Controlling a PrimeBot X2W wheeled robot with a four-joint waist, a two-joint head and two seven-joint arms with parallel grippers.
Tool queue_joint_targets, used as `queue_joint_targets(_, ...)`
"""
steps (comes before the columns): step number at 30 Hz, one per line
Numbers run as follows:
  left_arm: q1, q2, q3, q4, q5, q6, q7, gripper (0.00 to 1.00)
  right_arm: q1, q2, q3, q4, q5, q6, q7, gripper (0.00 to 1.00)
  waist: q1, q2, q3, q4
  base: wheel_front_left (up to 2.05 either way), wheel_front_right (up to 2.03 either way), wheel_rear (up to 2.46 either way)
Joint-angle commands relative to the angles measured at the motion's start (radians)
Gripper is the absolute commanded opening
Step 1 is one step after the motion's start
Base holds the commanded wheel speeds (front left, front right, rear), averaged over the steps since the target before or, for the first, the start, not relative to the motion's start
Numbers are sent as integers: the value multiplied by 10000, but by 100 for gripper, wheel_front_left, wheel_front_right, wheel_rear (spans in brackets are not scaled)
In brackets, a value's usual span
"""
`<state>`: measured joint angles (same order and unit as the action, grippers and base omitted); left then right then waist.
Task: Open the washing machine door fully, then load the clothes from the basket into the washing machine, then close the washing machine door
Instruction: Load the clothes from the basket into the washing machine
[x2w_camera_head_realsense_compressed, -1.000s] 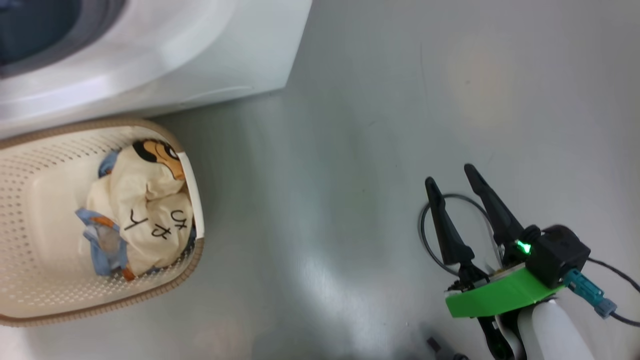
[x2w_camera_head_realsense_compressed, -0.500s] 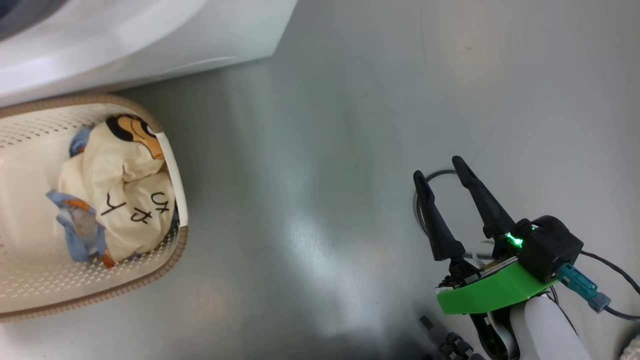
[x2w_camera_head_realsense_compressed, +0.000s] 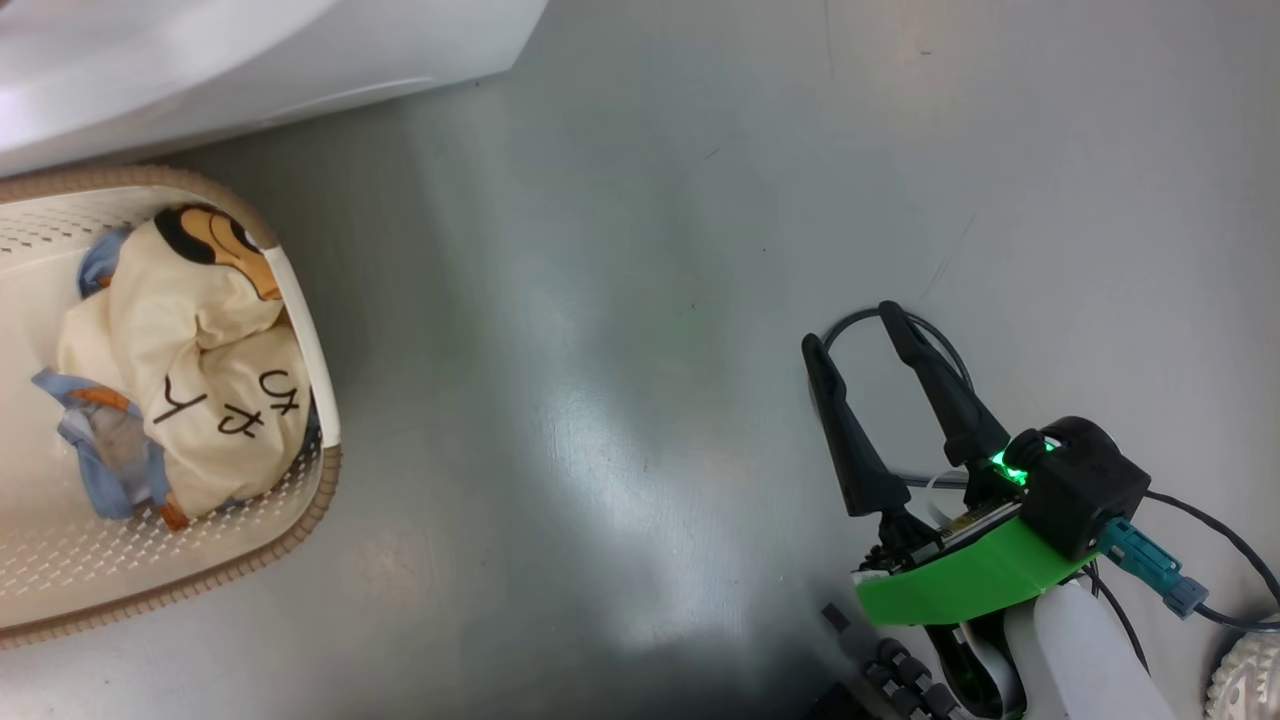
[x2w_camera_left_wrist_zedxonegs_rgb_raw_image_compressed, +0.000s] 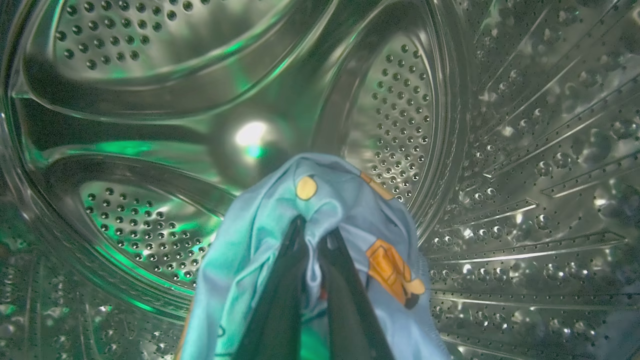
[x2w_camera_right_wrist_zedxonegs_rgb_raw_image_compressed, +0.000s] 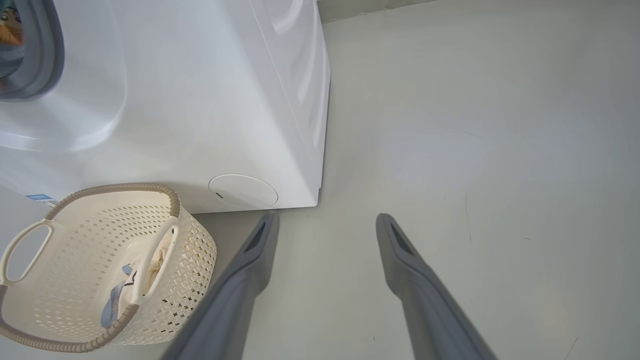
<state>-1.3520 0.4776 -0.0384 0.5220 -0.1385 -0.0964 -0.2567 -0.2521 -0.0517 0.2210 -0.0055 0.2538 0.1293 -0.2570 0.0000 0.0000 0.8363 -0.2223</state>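
the left fingers (x2w_camera_left_wrist_zedxonegs_rgb_raw_image_compressed: 290, 280) are inside the perforated steel drum (x2w_camera_left_wrist_zedxonegs_rgb_raw_image_compressed: 525, 150), pinched shut on a light-blue garment (x2w_camera_left_wrist_zedxonegs_rgb_raw_image_compressed: 350, 210) with orange patches that drapes over them. the right fingers (x2w_camera_head_realsense_compressed: 845, 440) are spread wide and empty above the grey floor (x2w_camera_head_realsense_compressed: 620, 300), well right of the basket (x2w_camera_head_realsense_compressed: 300, 520). a cream garment (x2w_camera_head_realsense_compressed: 190, 340) with black lettering lies in the basket over blue cloth (x2w_camera_head_realsense_compressed: 90, 450), close by the white washing machine (x2w_camera_head_realsense_compressed: 300, 60).

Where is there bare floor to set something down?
The grey floor between the basket and the right gripper is bare, up to the washing machine. The basket is crowded with clothes; cables trail beside the right gripper.
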Motion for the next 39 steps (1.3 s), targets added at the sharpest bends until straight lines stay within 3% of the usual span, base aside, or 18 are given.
queue_joint_targets(1, 274, 550, 274, -671, 166, 43, -49, 0, 77, 15, 306, -175, 142, 14, -48, 100, 0, 0, -18, 0, 0, 0, 0)
queue_joint_targets(6, 526, 432, 502, -1463, 233, -57, -50, 0, -27, 15, 327, -145, 126, 14, -48, 100, 0, 0, -5, 24, 0, 0, 0)
queue_joint_targets(9, 789, 272, 628, -1237, 198, -111, -50, 0, -70, 15, 345, -93, 114, 14, -48, 100, 0, 0, -76, 60, 0, 0, 0)
queue_joint_targets(11, 878, 168, 673, -829, 156, -138, -50, 40, -70, 15, 347, -52, 116, 14, -48, 100, 0, 0, -133, 86, 0, 0, 0)
queue_joint_targets(12, 891, 130, 720, -710, 140, -146, -50, 99, -62, 15, 354, -30, 115, 14, -48, 100, 0, 0, -158, 95, 0, 0, 0)
queue_joint_targets(19, 935, -117, 700, 550, 117, -191, -50, 100, -24, 15, 267, 77, 97, 14, -48, 100, 0, 0, -341, 266, 0, 0, 0)
queue_joint_targets(39, 2329, -1239, 754, 1081, 131, -236, -51, 100, -161, 15, 52, 510, 17, 14, -48, 100, 0, 0, -1793, 995, 0, 0, 0)
